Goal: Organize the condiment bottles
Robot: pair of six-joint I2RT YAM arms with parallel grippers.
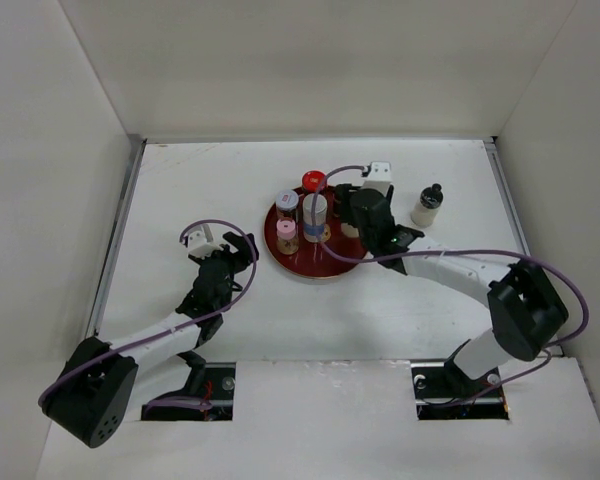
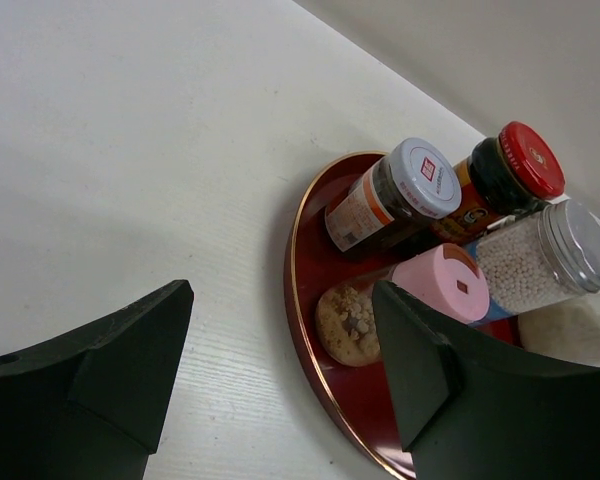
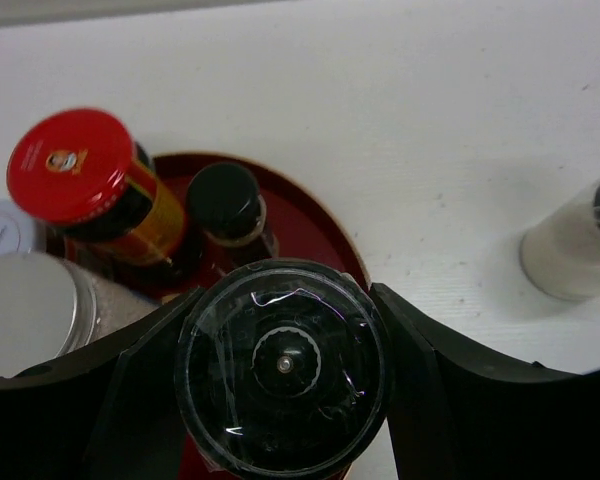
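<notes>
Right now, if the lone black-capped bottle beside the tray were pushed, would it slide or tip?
The black-capped bottle looks full of white contents, so probably hefty for its size. It stands upright, broad-bodied: a low push likely slides it; one at the narrow cap might tip it, then it could roll.

One red tray (image 1: 300, 265) sits on the desk (image 1: 200, 180). There are seven condiment bottles (image 1: 315, 205). Five stand on the tray, one is clamped in the right gripper (image 3: 285, 375) at the tray's right rim, and one stands on the desk off the tray to its right.

By cap:
- one red-capped jar (image 1: 313, 181)
- one pink-capped jar (image 1: 287, 230)
- one white-capped jar (image 2: 420, 178)
- one silver-capped jar (image 2: 575, 245)
- three black-capped: small bottle (image 3: 225, 200), held bottle (image 3: 280, 340), outlying bottle (image 1: 427, 205)
</notes>
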